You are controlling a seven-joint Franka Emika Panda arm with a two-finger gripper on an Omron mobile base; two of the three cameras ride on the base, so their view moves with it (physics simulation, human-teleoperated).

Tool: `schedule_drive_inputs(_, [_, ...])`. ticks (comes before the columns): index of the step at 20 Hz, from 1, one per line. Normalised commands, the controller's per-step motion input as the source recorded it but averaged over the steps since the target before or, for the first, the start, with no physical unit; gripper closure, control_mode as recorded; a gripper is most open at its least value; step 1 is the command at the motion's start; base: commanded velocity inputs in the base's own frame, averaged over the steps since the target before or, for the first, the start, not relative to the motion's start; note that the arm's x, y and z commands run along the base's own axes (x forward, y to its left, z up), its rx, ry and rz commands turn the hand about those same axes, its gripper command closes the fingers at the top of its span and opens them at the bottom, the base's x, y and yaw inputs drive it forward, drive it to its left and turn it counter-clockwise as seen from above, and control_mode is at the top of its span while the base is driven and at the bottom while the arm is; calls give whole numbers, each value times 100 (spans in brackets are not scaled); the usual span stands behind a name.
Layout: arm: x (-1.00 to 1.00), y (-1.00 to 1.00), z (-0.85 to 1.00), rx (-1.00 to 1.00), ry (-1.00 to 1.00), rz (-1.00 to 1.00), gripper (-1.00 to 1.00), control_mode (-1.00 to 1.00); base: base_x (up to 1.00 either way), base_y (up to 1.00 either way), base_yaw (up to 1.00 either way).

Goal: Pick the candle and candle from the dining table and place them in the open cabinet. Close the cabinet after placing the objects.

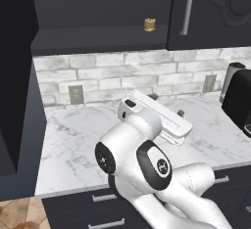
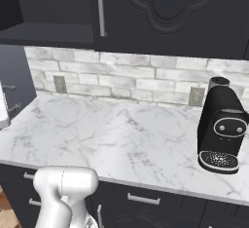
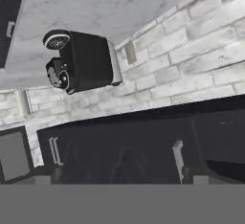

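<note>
You have one of the two pieces where it belongs: the short squat golden-tan candle (image 1: pixel 150 25) stands upright on the shelf of the dark charcoal wall cabinet (image 1: pixel 98 39), towards the shelf's back and towards its right end, just left of the panelled door with the slim vertical silver handle (image 1: pixel 186 8). That side of the cabinet is open, which is why the candle can be seen from the left base view at all. Sitting well back from the edge, it looks reachable and, in my judgement, little exposed if a door swings in carelessly.

Your two-finger gripper (image 1: pixel 166 104) hangs above the white grey-veined marble counter (image 1: pixel 73 135) in front of the white brick wall, with its fingers spread as wide as they go and nothing between them. The hand is rolled over (the hand view shows the black coffee machine (image 3: pixel 83 60) upside down, with the cabinet's silver handle below), so you are looking back at the cabinet front, not at any candle.

The cream candle on its brass candlestick is not something I can place from here. Judging by that, you are about halfway: one more fetch from the dining table, then the doors.
</note>
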Motion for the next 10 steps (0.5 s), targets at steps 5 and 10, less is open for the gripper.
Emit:
schedule_drive_inputs(5, [-6, 43, 0, -21, 1, -17, -100, -100, 0, 0, 0])
schedule_drive_inputs(10, [-13, 58, 1, -23, 0, -18, -100, -100, 0, 0, 0])
